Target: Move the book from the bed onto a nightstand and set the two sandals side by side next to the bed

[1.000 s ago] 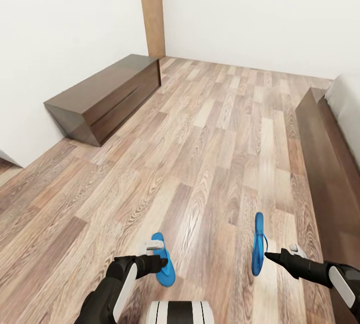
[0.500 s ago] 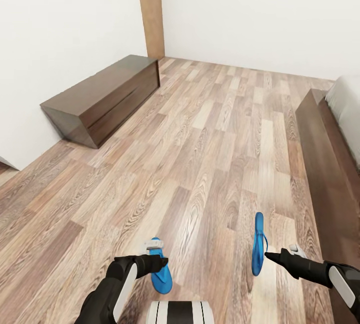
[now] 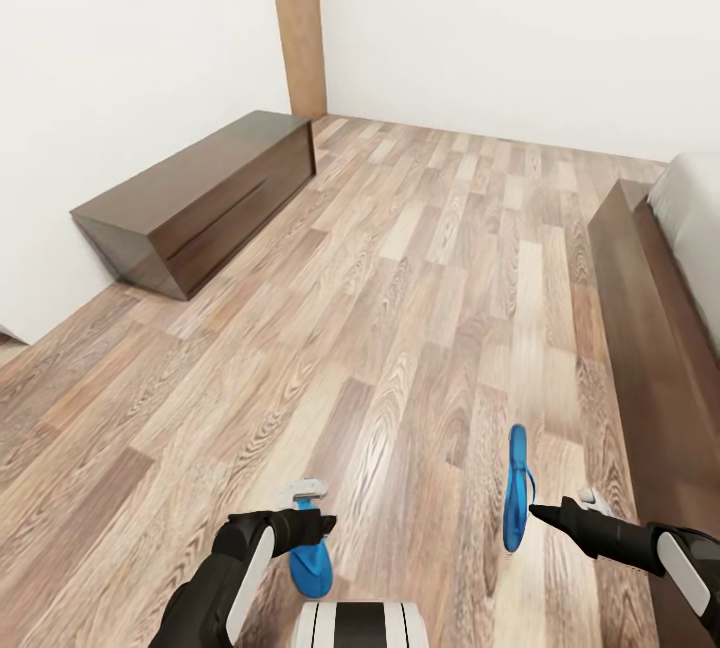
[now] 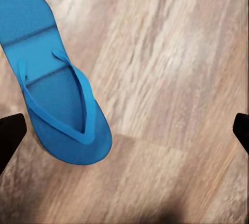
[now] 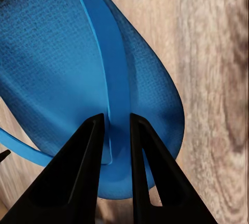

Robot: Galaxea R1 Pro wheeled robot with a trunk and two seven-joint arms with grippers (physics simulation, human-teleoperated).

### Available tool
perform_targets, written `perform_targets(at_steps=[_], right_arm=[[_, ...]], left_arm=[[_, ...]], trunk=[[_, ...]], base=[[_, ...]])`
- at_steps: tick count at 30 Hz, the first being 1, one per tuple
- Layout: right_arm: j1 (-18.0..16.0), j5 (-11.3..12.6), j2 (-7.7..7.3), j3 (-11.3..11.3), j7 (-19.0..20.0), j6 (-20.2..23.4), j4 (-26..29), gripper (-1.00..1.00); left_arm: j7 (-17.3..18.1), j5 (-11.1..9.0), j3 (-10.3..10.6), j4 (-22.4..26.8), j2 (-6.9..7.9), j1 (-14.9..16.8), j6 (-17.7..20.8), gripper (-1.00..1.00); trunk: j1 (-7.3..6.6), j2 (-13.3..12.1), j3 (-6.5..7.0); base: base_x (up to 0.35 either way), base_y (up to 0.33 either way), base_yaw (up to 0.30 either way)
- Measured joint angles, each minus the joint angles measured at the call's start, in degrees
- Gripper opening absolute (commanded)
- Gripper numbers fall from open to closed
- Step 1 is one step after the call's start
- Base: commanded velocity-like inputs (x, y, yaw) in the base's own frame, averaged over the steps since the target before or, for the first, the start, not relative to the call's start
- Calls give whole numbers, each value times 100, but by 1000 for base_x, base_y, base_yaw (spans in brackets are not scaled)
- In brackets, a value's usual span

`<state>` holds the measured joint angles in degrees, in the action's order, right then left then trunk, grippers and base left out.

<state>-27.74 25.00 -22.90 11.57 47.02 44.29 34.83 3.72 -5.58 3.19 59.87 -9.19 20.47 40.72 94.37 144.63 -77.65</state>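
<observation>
1. Leftmost, the left gripper (image 3: 322,524) hangs with jaws wide apart over one sandal (image 4: 54,81) lying flat on the floor (image 3: 420,308); likely light and floppy.
2. Rightward, the right gripper (image 5: 115,130) pinches the other sandal (image 3: 516,488) by its strap, a sensible hold, beside the bed (image 3: 650,328).

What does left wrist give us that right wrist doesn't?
Left wrist alone: a whole sandal lying flat on the floor, both open fingertips well apart and clear of it. Right wrist alone: the other sandal close up, its strap pinched between the right hand's dark fingers. Both share: blue flip-flop, wood-plank floor, black fingers.
</observation>
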Motion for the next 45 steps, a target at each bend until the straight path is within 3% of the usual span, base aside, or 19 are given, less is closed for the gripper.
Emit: perform_targets(at_steps=[41, 43, 45], right_arm=[[-1, 8, 4, -1, -1, 0, -2, -100], [-1, 11, 4, -1, -1, 1, -2, -100], [-1, 13, 4, -1, -1, 0, -2, -100]], left_arm=[[-7, 10, -8, -10, 2, 0, 2, 100], [-15, 20, -62, -4, 28, 0, 2, 100], [-18, 29, -150, -1, 157, 0, 2, 100]], trunk=[[2, 0, 0], [2, 0, 0], [2, 0, 0]], base=[[-15, -41, 0], [0, -2, 0], [0, 0, 0]])
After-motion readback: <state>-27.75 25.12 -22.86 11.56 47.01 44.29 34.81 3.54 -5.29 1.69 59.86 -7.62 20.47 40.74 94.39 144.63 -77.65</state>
